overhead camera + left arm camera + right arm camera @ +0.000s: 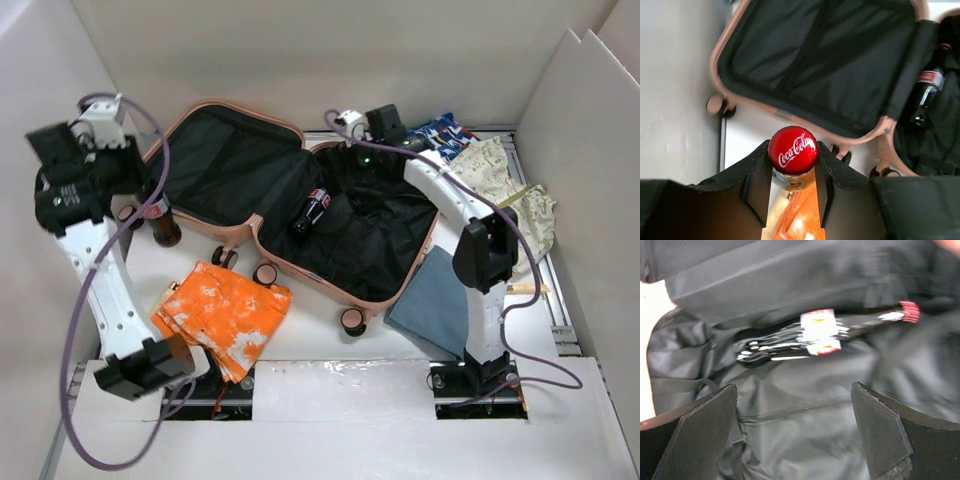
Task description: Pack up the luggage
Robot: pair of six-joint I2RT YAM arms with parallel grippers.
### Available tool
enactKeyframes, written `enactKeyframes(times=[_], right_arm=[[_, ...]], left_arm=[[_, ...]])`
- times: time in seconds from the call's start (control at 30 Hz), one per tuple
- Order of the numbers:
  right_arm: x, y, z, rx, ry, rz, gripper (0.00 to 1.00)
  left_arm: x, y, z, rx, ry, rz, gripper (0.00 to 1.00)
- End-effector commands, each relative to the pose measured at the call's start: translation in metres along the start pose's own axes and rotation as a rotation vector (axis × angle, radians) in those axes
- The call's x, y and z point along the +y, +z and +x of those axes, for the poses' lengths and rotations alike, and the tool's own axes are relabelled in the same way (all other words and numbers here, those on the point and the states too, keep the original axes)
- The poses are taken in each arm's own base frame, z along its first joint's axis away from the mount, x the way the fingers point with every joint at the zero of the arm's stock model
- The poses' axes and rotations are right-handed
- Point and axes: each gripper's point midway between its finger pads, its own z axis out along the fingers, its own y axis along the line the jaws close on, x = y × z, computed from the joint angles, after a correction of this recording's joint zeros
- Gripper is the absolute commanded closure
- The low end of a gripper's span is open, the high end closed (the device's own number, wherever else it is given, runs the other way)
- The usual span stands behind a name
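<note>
Luggage: the small salmon-pink hard-shell suitcase (225, 165) lies open at the table's centre, black lining up.
Risk: the dark cola bottle with a red cap (164, 226) is pinched only at its neck. It could swing, slip, or clip the suitcase rim when carried over.
Left gripper (792, 152): jaws narrowly parted, clamped on that bottle's neck, beside the suitcase's left half.
Right gripper (794, 390): jaws spread wide and empty, above a second cola bottle (312, 210) lying inside.

The suitcase (225, 170) lay open mid-table — one bottle (312, 210) inside its right half (lying flat), a second bottle (163, 222) standing just left, a folded cloth (222, 315) in front.
</note>
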Motion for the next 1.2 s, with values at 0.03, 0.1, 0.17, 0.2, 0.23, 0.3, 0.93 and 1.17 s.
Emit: enactKeyframes(times=[0.03, 0.1, 0.17, 0.2, 0.23, 0.3, 0.93, 1.17], right_arm=[[-0.020, -0.054, -0.049, -0.167, -0.012, 0.103, 0.01], [-0.032, -0.067, -0.045, -0.172, 0.004, 0.139, 0.01], [-0.036, -0.075, -0.042, -0.172, 0.012, 0.161, 0.01], [-0.036, -0.079, -0.040, -0.171, 0.023, 0.177, 0.01], [-0.041, -0.084, -0.036, -0.168, 0.031, 0.198, 0.01], [-0.044, -0.097, -0.025, -0.164, 0.054, 0.237, 0.01], [-0.059, -0.173, 0.047, -0.176, 0.198, 0.442, 0.01], [-0.060, -0.175, 0.057, -0.147, 0.202, 0.462, 0.01]], left_arm=[[-0.081, 0.016, -0.057, -0.058, 0.170, 0.172, 1.00], [-0.117, 0.027, -0.070, -0.054, 0.207, 0.258, 1.00], [-0.164, 0.032, -0.067, -0.023, 0.249, 0.367, 1.00], [-0.178, 0.030, -0.071, -0.028, 0.269, 0.392, 1.00], [-0.193, 0.032, -0.066, -0.003, 0.284, 0.429, 1.00], [-0.232, 0.040, -0.046, 0.062, 0.344, 0.519, 1.00], [-0.354, 0.042, 0.076, 0.366, 0.604, 0.797, 1.00], [-0.355, 0.087, 0.123, 0.498, 0.625, 0.745, 1.00]])
